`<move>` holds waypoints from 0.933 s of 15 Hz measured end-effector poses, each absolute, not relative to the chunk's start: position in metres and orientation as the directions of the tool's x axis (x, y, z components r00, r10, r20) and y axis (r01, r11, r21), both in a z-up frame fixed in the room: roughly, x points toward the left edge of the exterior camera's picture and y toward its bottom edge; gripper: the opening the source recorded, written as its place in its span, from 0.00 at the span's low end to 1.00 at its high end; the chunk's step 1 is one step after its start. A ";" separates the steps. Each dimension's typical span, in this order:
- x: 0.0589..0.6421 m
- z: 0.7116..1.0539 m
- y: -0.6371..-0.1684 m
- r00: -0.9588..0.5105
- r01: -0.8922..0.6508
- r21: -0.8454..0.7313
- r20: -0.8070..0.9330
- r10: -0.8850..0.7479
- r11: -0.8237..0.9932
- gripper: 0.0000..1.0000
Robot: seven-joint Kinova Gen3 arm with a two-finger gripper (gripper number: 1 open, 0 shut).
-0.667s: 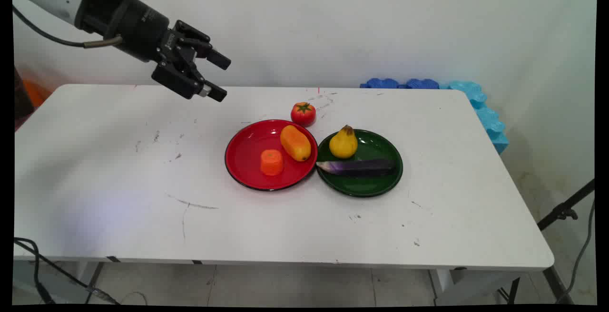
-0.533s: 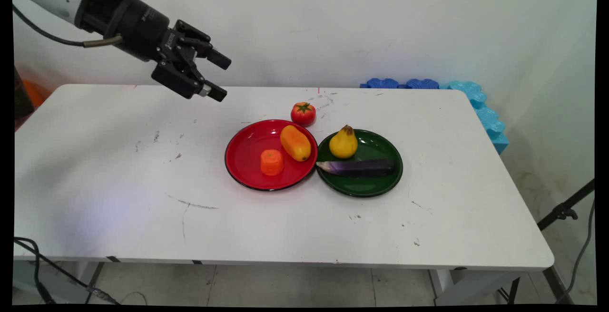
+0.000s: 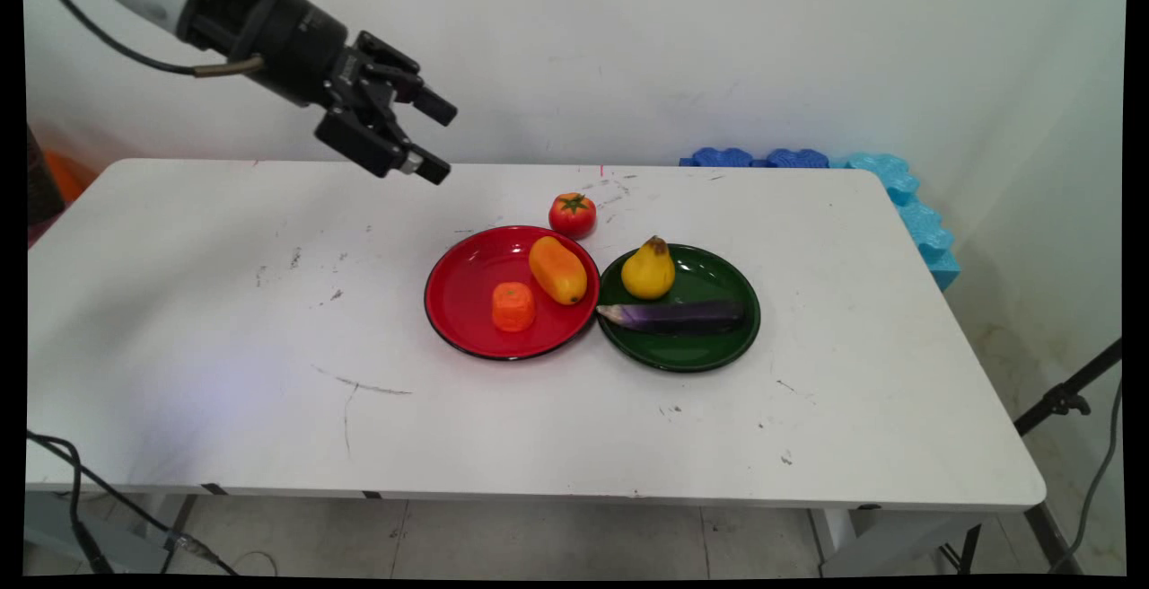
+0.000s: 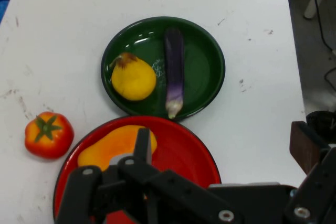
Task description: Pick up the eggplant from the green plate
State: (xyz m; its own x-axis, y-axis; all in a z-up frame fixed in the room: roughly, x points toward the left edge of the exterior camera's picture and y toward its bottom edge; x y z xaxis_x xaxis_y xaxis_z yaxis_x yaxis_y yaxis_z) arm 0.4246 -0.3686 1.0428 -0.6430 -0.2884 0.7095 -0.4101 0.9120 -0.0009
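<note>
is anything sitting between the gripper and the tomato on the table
Nothing visible does. The gripper hangs open in the air above the table's far left part, and the tomato stands on bare table behind the red plate. The stretch between them holds only empty tabletop; the plates and their fruit lie nearer the camera.

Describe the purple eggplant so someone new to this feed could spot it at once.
Find the two round plates touching near the middle of the white table: a red plate and, to its right in the main view, a dark green plate. On the green one, the long, thin purple eggplant lies flat, nearer the camera than the plump yellow pear; it is the only purple, stick-shaped thing.
</note>
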 end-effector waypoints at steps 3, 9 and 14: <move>0.402 1.040 -0.381 -0.652 -0.416 -0.004 0.698 -0.295 0.909 1.00; 0.335 1.013 -0.411 -0.696 -0.427 -0.021 0.645 -0.314 0.904 1.00; 0.283 0.978 -0.439 -0.730 -0.431 -0.026 0.598 -0.331 0.902 1.00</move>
State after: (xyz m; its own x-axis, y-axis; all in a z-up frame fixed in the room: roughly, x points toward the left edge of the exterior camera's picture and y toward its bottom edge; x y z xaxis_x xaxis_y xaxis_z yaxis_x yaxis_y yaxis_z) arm 0.2832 -0.4388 0.9776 -0.7298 -0.3313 0.5980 -0.4306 0.9022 -0.0256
